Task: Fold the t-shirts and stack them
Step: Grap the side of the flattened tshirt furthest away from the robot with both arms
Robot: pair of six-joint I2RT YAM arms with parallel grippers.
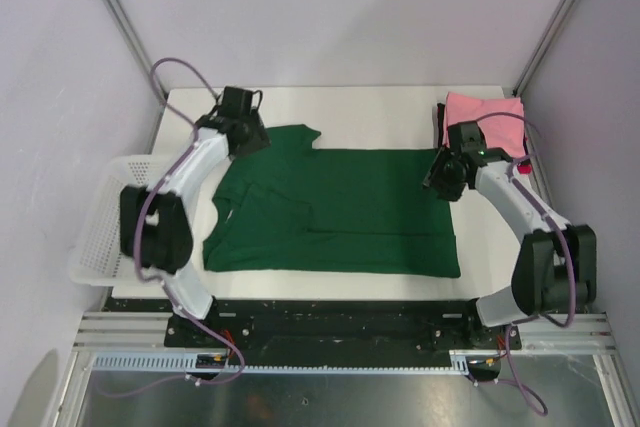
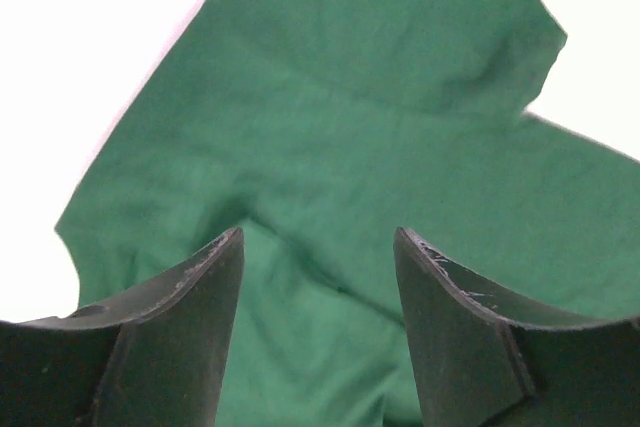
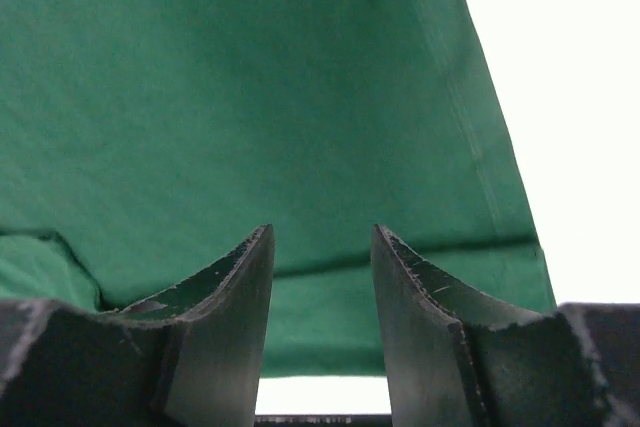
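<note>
Jaws released on both arms, nothing gripped. Left gripper (image 2: 318,239) hangs over the far-left sleeve of the green t-shirt (image 1: 340,212); right gripper (image 3: 321,232) hangs over its far-right corner. Green t-shirt lies laid out mid-table (image 1: 400,102), rumpled on the left. Folded pink t-shirt (image 1: 487,115) at the far-right corner. White basket (image 1: 95,222) at the left edge.

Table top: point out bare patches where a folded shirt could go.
Widest: the far strip of table beyond the green shirt, between left gripper and pink shirt. Narrower: right of the green shirt, beside the right arm. Crowded: left edge, by the basket.
</note>
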